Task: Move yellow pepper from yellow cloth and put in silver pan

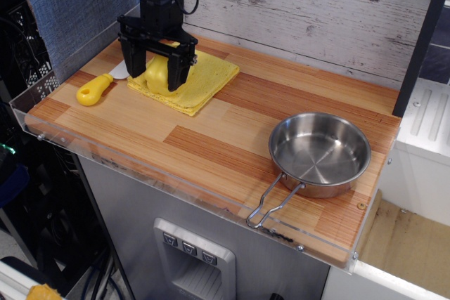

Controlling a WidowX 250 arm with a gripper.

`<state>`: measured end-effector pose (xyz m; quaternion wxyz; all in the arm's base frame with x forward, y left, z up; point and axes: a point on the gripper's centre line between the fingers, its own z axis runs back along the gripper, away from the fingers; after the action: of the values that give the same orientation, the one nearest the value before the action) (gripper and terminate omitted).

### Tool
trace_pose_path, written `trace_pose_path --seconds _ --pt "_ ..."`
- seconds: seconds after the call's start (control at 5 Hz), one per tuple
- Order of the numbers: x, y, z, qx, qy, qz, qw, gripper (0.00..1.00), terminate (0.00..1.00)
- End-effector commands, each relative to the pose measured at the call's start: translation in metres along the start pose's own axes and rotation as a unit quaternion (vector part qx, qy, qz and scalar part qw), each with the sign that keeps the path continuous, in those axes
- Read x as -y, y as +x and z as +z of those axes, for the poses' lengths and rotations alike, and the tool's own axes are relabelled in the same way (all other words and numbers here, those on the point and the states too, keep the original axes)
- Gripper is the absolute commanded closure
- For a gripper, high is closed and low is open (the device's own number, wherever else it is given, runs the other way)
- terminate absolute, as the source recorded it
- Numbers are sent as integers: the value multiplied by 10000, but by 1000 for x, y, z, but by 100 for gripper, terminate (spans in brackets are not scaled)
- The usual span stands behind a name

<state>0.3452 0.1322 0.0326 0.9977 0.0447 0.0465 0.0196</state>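
A striped wooden countertop (211, 138) edged with a clear acrylic lip (140, 173) filled the scene. Behind the countertop stood a whitewashed plank wall (316, 12), and at its left end a grey-blue fabric panel (70, 5). Below the countertop hung a grey metal cabinet front (140, 216) with a small three-button panel (190, 249).

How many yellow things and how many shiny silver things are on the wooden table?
Yellow things: 3, namely the yellow pepper, the yellow cloth under it, and the yellow handle of the toy knife.
Shiny silver things: 1, the silver pan.
Total: 4
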Motion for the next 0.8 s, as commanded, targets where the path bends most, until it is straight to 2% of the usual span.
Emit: trace_pose_path --seconds 0.0,0.2,0.4,0.6 --pt "-6 5 15 243 38 133 9996 100 0" --pt "1 -2 35 436 122 184 9988 100 0" --pt "17 -10 68 719 178 128 9972 100 0" --pt "49 -13 96 833 291 -98 9961 100 0"
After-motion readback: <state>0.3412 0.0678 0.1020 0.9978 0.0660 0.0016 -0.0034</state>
